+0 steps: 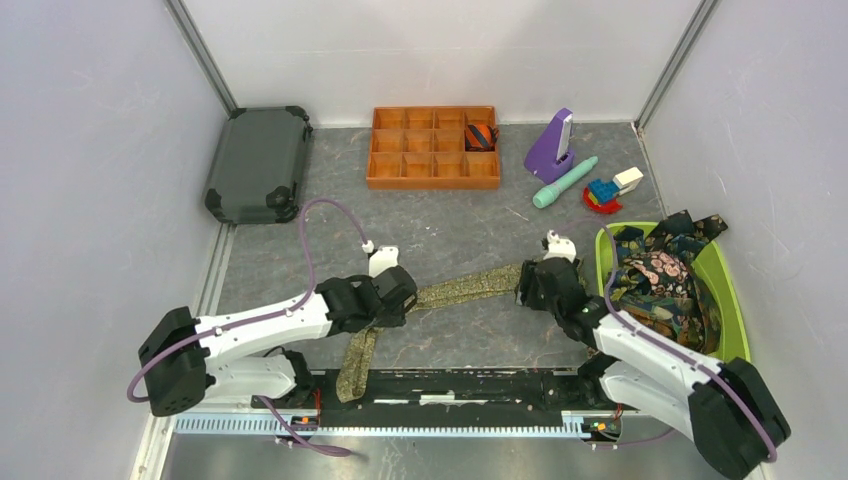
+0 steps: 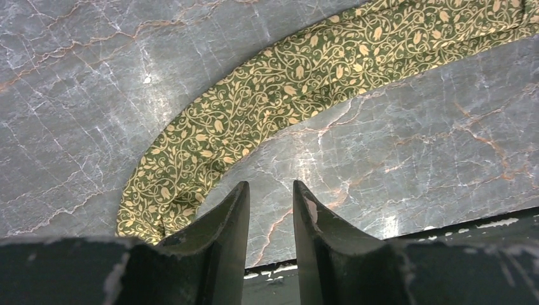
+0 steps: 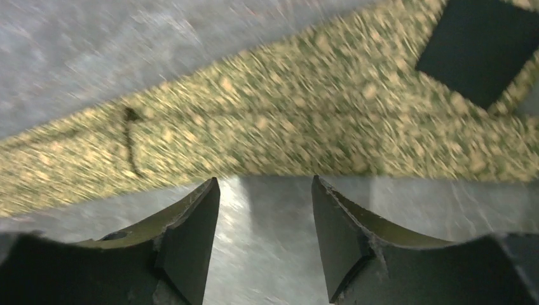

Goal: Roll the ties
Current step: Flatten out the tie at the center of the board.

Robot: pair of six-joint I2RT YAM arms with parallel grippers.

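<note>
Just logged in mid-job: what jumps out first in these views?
The olive tie lies stretched across the table, with the left gripper and right gripper both open close to it. At right, a green bin is heaped with dark patterned ties; at the back, an orange tray holds one rolled striped tie.

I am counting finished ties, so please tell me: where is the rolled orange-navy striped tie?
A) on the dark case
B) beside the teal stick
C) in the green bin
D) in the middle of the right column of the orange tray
D: the rolled striped tie sits inside the orange tray, in its right column's middle compartment.
</note>
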